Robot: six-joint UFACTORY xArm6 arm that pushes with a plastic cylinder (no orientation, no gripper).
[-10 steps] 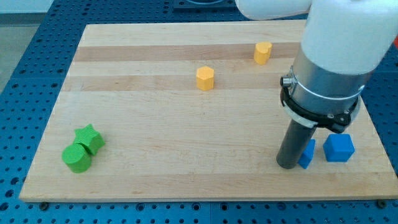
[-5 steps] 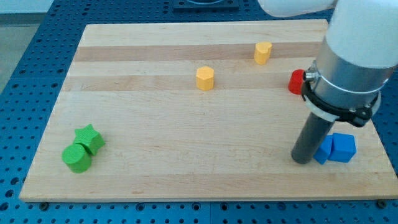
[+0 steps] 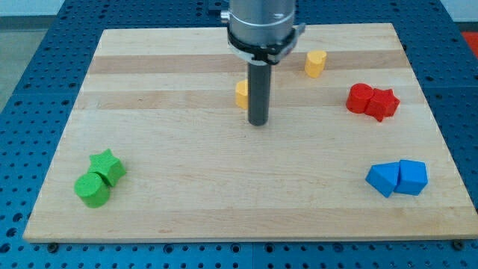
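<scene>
Wooden board across the whole shot, and my tip is planted just above its middle. It is a bare dark rod end with no jaws, so it has nothing to open, close or grip with.

Right behind the rod, just to the view's left and a touch above the tip, sits a yellow block. The rod hides its right half, so I can't call its shape, or whether rod and block touch. They are at least very close.

Up and to the view's right of the tip, well apart, a second yellow block stands alone, so the two yellows are not together.

The other colours sit in pairs:
- **Red:** out to the view's right, a rounded red block touches a red star.
- **Blue:** lower right, far from the tip, a blue wedge-like block presses against a blue cube.
- **Green:** far down to the view's left, a green star touches a green cylinder.

Nothing lies between the tip and the nearer yellow. Around the board runs a blue perforated table.
</scene>
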